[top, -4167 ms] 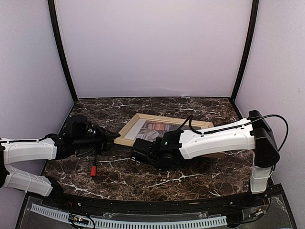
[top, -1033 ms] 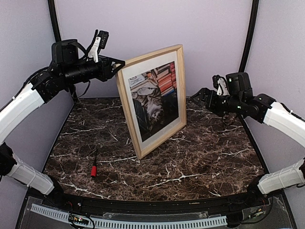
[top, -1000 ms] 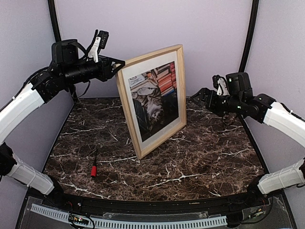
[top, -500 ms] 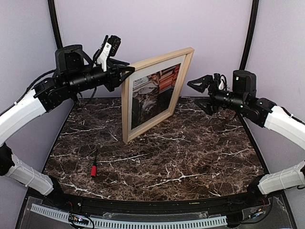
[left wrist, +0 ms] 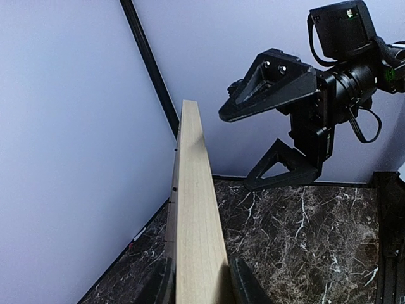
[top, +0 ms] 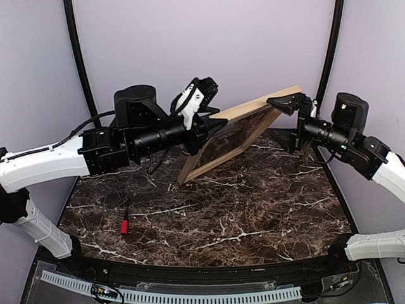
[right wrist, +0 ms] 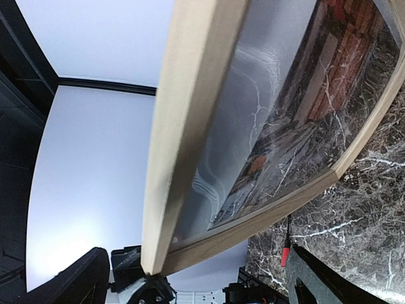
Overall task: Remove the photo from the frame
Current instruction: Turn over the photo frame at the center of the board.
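- Nearby, a red-tipped tool [top: 124, 225] lies on the table [top: 266, 215], apart from the frame [top: 253, 109].
- Held aloft with the photo [right wrist: 329, 69] inside, it tilts face-down, long axis rising rightward.
- Its edge is pinched by the left gripper [top: 207, 128]; the right gripper [top: 286, 119] gapes around the high corner.

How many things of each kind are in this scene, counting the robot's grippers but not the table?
grippers: 2, the left gripper and the right gripper
wooden picture frame: 1
cat photo behind the glass: 1
small red-and-black tool on the table: 1
total: 5
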Robot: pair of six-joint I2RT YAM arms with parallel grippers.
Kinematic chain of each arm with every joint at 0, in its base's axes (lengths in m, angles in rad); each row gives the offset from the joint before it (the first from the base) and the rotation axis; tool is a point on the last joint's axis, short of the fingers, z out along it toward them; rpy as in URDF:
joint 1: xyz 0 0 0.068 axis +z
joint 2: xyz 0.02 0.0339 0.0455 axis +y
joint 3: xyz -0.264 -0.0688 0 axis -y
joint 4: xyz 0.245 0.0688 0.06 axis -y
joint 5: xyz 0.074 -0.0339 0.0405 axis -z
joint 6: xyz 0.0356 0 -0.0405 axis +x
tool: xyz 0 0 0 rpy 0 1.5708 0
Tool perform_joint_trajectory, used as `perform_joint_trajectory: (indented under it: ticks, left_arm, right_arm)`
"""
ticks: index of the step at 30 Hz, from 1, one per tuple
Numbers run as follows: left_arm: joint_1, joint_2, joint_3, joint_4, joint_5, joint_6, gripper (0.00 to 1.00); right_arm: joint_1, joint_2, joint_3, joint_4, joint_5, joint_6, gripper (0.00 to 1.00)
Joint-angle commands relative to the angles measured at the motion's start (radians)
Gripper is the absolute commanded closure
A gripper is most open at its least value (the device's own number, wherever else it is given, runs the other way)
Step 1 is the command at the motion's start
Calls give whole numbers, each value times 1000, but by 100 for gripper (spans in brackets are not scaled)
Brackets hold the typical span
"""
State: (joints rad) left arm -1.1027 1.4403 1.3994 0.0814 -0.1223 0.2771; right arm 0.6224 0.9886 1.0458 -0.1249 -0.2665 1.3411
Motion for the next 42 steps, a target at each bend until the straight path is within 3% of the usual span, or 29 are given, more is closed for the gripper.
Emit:
perform_joint_trajectory:
  ticks: [1,6,9,16,23,28,30,32,33,37,42]
  left_arm:
    - [-53,82,-25,-12,-50,-81,100]
    - [-134,137,-43,11,-78,-78,100]
    - [-181,167,-54,23,-103,-67,100]
    - [-285,220,-130,52,-158,-74,100]
    - [-376,274,-190,60,-202,-99,100]
    - [-385,289,-228,36,-130,-200,100]
    - [-385,287,-267,47,-96,-240,96]
    - [-385,288,-299,36,-71,-284,86]
    - [-385,283,-319,32,-57,-318,73]
    - [-384,240,-388,39,-14,-432,47]
    - [-348,151,-449,39,0,-548,29]
  right_arm:
    - [5,-78,-28,-71,82,30,2]
    - [-5,-89,-26,-216,117,6,2]
    - [-6,-103,-68,-264,115,27,9]
    - [-7,-256,-238,-284,151,87,44]
    - [-7,-393,-468,-249,128,95,72]
    - [-8,-453,-623,-163,108,60,92]
    - [-7,-457,-692,-113,87,44,98]
    - [-4,-455,-781,-38,66,36,100]
    - [-5,-451,-807,-16,59,32,100]
    - [-3,-399,-845,22,56,-40,100]
    - [0,-277,-866,49,40,-108,99]
